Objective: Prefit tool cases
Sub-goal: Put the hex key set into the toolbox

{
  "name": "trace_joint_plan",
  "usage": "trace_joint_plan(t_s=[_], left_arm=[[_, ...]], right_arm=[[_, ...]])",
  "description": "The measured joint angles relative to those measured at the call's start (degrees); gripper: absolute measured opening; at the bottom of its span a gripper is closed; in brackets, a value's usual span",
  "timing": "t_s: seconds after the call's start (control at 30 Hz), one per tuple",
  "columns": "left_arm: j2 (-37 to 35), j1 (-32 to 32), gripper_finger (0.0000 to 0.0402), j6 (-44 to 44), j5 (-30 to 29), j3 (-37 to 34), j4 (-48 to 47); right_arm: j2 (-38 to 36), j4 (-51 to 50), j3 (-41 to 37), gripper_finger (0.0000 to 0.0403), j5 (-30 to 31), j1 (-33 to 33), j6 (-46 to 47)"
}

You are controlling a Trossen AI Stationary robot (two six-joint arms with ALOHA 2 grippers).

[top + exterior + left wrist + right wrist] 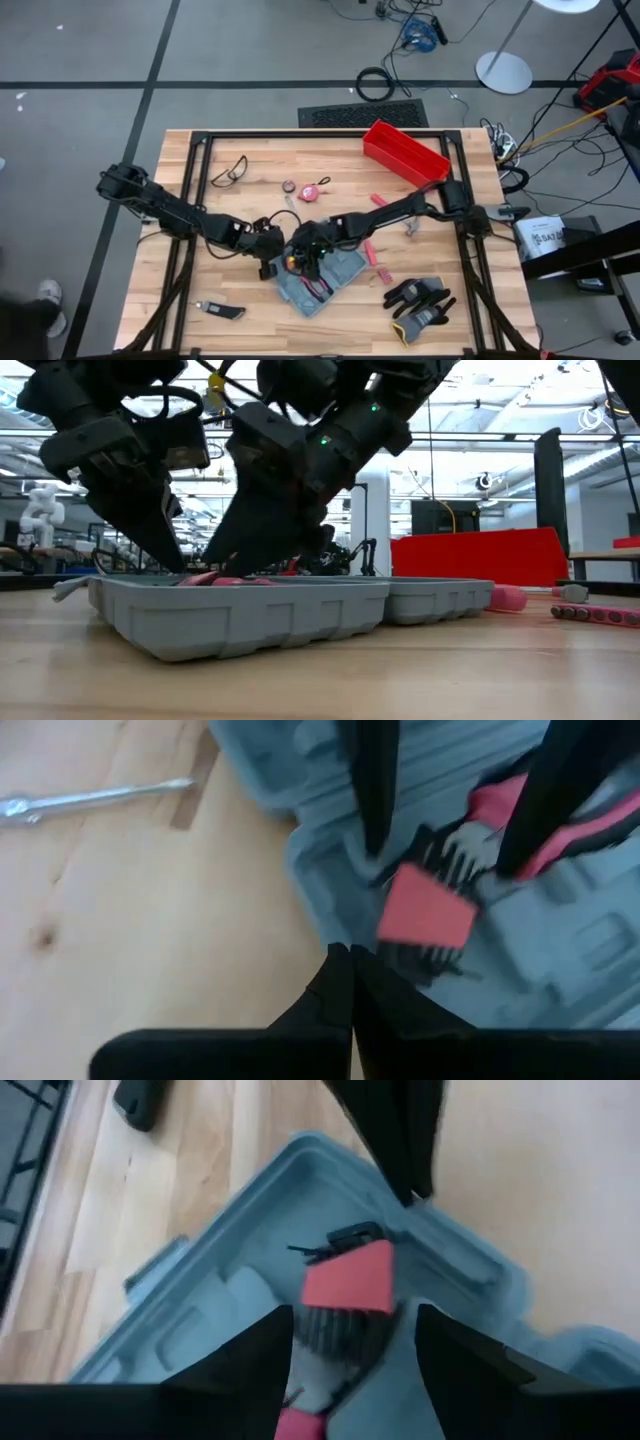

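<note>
One tool case [322, 278], lying open near the table's [180, 300] front middle, with both grippers over it.
Counted, largest to smallest: one red bin [404, 152] at the far edge, one pair of gloves [420, 305] near the front right. Left gripper [350, 955] pinched shut, empty, at the case's edge; right gripper [355, 1320] half open, holding nothing, above the red-handled bit set [348, 1278].

Matt grey-blue plastic tool case [318, 278] on smooth pale wooden table [250, 225].
</note>
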Motion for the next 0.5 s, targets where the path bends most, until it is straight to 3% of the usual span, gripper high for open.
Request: trace_joint_plan(t_s=[0.27, 0.4, 0.5], left_arm=[[0.00, -0.24, 0.0002, -0.02, -2.61, -0.04, -0.36], [0.00, -0.24, 0.0002, 0.02, -4.20, -0.04, -0.44], [0.00, -0.22, 0.0002, 0.02, -4.43, -0.04, -0.40]], right_arm=[[2.92, 0.36, 2.17, 0.0167, 0.18, 0.75, -0.31], [3.76, 0.57, 2.98, 0.0107, 1.51, 1.49, 0.10], [3.43, -0.12, 3.49, 0.0034, 1.83, 1.88, -1.11]])
